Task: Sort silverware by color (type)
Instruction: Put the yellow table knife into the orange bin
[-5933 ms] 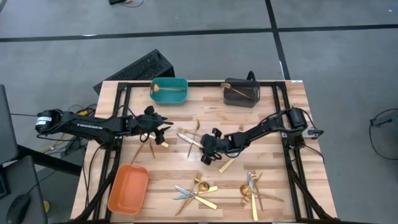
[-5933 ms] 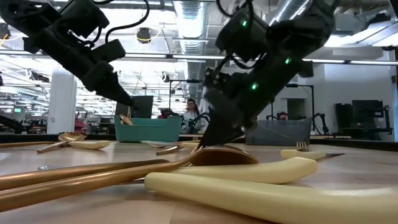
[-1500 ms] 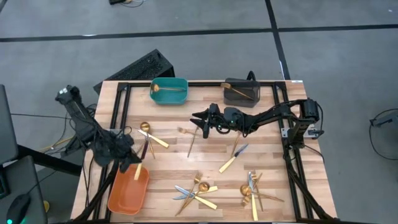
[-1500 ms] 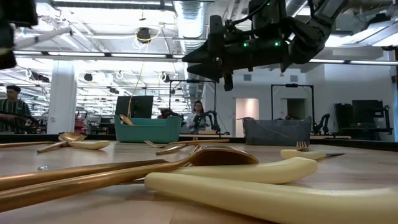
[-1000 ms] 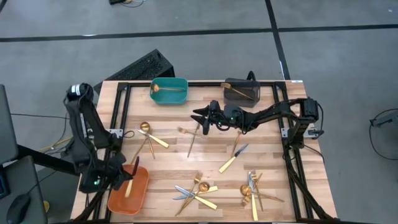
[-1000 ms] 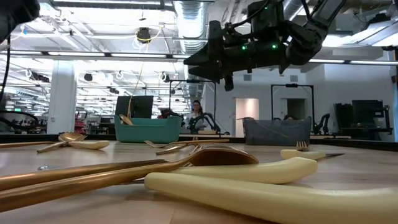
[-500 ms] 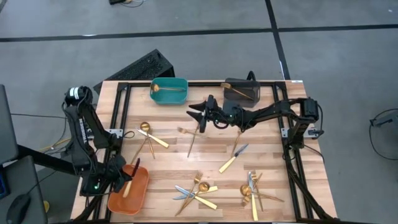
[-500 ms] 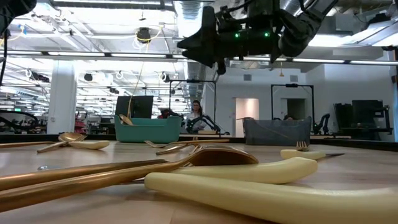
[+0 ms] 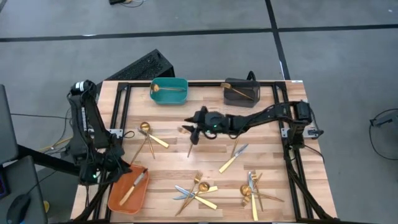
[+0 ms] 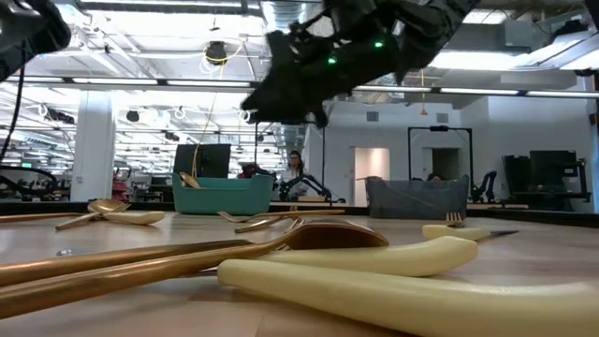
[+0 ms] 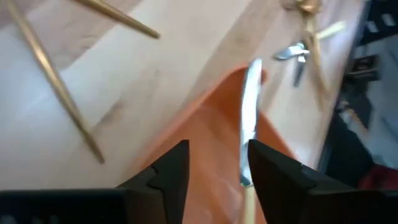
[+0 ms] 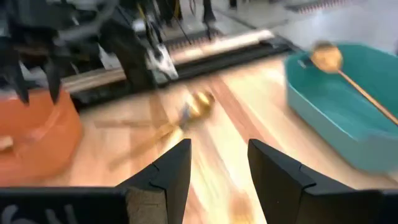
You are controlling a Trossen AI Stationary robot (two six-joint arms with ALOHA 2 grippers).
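Note:
My left gripper (image 9: 119, 165) (image 11: 217, 168) is open and hangs over the far left corner of the orange bin (image 9: 118, 198). A knife (image 9: 134, 186) (image 11: 249, 124) with a silver blade and pale handle lies in that bin, its blade tip on the far rim. My right gripper (image 9: 194, 130) (image 12: 217, 168) is open and hovers over the table's middle, above a gold fork (image 9: 191, 143) that lies flat. In the low view the right gripper (image 10: 281, 89) is well above the wood. More silverware lies scattered on the table.
A teal bin (image 9: 180, 98) holds a gold spoon (image 9: 165, 89); a dark grey bin (image 9: 240, 99) holds a gold piece. A spoon (image 9: 145, 128), a knife (image 9: 232, 157) and two heaps (image 9: 196, 190) (image 9: 252, 190) lie on the wood. Black frame rails (image 9: 286, 143) line both sides.
The knife that my left gripper held upright over the orange bin has dropped and now lies in the bin; the gripper has drawn back toward the far left corner. My right gripper has moved toward the table's left edge, over the fork.

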